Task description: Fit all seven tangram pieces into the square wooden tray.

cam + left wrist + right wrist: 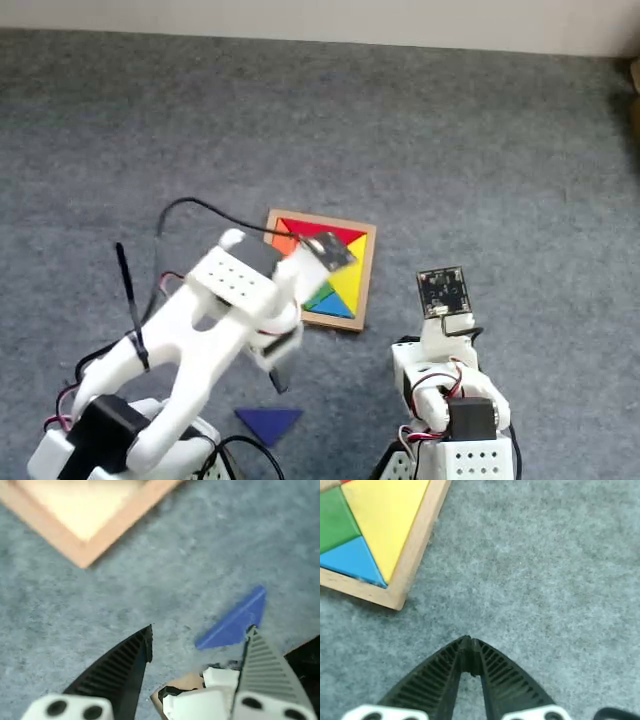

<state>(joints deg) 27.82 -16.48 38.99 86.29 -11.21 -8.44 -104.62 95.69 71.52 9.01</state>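
The square wooden tray [368, 280] lies mid-table holding red, orange, yellow [385, 515], green [335, 525] and light blue [352, 560] pieces. One corner of the tray [90, 555] shows bare wood inside. A dark blue triangle [268, 422] lies on the carpet in front of the tray. My left gripper [200, 628] hangs open just above the carpet, its pale finger [260, 665] right beside the blue triangle [232, 622]. In the high view the left arm covers part of the tray. My right gripper [470, 645] is shut and empty over carpet, near the tray's corner [415, 555].
Grey carpet covers the whole table. The right arm [450, 400] stands at the front right, to the right of the tray. A black cable [215, 212] loops from the left arm toward the tray's far left corner.
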